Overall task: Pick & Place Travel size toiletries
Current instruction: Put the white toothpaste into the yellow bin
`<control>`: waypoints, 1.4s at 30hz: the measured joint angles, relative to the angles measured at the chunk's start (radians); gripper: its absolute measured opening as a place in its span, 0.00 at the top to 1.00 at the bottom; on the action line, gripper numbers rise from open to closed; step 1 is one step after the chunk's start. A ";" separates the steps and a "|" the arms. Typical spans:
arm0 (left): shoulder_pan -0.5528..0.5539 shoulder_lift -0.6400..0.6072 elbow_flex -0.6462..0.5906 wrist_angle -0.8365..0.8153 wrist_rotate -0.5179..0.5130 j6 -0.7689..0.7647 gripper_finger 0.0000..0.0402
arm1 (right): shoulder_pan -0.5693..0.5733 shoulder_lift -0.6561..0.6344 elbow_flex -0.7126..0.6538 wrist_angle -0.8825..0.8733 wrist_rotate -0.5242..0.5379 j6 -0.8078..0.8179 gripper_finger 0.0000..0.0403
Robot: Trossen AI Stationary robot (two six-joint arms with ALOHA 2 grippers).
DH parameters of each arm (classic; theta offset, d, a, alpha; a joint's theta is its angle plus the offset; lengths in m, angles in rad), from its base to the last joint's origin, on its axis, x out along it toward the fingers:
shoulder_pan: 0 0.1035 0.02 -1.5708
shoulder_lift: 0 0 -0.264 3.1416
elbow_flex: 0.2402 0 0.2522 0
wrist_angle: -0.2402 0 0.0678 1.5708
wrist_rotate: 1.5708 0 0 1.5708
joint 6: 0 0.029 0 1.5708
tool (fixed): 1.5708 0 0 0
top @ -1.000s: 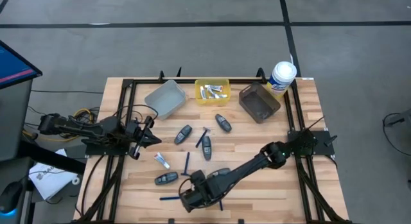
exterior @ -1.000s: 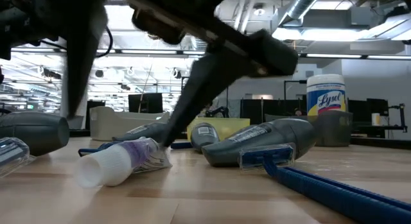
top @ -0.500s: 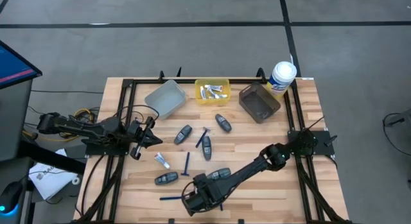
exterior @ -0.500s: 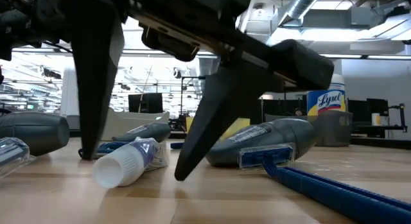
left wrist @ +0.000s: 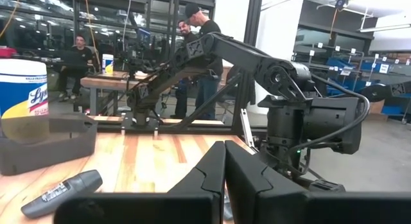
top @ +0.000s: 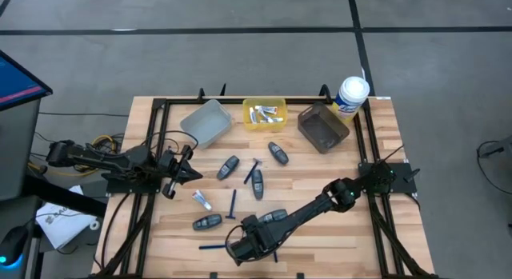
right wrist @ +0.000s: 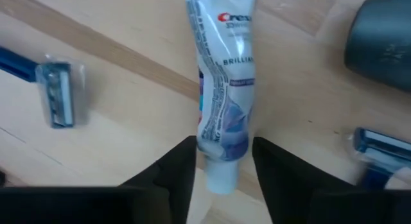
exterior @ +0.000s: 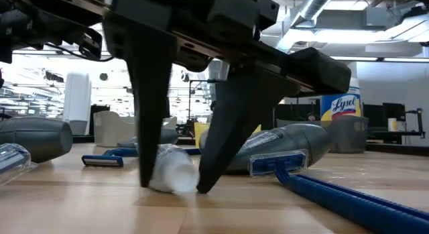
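My right gripper stands near the table's front edge, pointing down. It is shut on a white mini toothpaste tube that lies on the wood. My left gripper waits shut at the table's left; its wrist view shows the fingers together. A second mini tube, several dark grey pods and thin blue razors lie loose on the wood. In the right wrist view, a razor head lies to one side of the tube and a pod to the other. My right gripper pinches the tube's cap end between its two fingers, one on each side. The fingers come from above, pointing down, and lie across the tube. The tube lies flat on the table, its white cap toward the near edge.
A grey bin, a yellow bin holding small tubes and a brown bin stand along the far edge. A white wipes canister stands at the far right corner. A pod and a razor lie right beside the held tube.
My right gripper's fingers have come down to the wood and closed from wide apart onto the tube's sides. The tube has slid across the table and turned from lying sideways to cap toward the near edge.
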 joint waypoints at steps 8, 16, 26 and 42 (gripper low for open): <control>0.000 0.000 0.000 0.005 0.000 0.000 1.00 | -0.006 0.000 0.000 -0.006 -0.030 -0.084 0.83; 0.000 0.000 0.000 0.007 0.000 0.000 1.00 | -0.023 -0.022 0.020 -0.008 -0.055 -0.171 0.86; 0.000 0.000 0.000 0.014 0.000 0.000 1.00 | -0.109 -0.228 0.016 -0.126 0.072 -0.315 0.86; 0.000 0.016 0.000 0.035 0.000 0.016 1.00 | -0.621 -0.439 0.016 -0.429 0.238 -0.934 0.87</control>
